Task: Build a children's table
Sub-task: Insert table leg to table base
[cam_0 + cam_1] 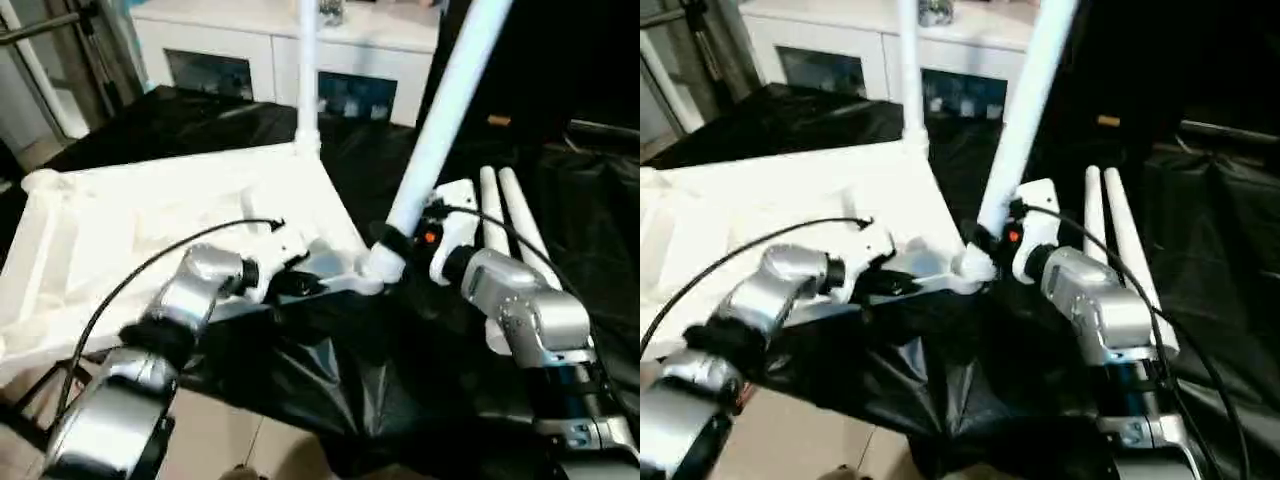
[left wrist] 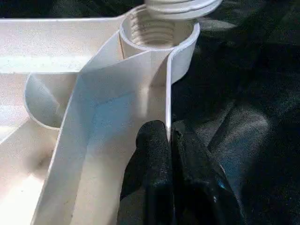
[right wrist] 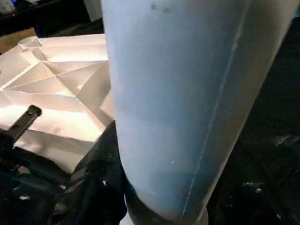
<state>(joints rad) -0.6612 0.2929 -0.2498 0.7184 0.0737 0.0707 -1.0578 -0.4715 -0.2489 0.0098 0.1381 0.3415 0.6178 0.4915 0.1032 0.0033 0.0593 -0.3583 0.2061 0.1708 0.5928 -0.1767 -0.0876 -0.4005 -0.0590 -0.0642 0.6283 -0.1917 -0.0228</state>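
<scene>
Tabletop (image 1: 150,230) lies upside down on black sheeting (image 1: 330,390), ribbed underside up, with its near corner socket (image 2: 157,35) toward me. I see one leg (image 1: 307,80) already upright in the far corner socket, its top cut off by the frame edge. My left hand (image 2: 168,140) is closed, its two black fingers pinching the thin rim wall of the tabletop just below the near socket. My right hand (image 1: 392,242) is clamped around the second leg (image 1: 440,120) low on its shaft; the leg is tilted, upper end out of frame. Its threaded end (image 2: 183,5) sits just above the socket mouth in the left wrist view; I cannot tell whether the threads have caught. Two spare legs (image 1: 510,215) lie side by side on the sheeting beyond my right forearm, partly hidden by it. White cabinet (image 1: 290,55) stands behind.
</scene>
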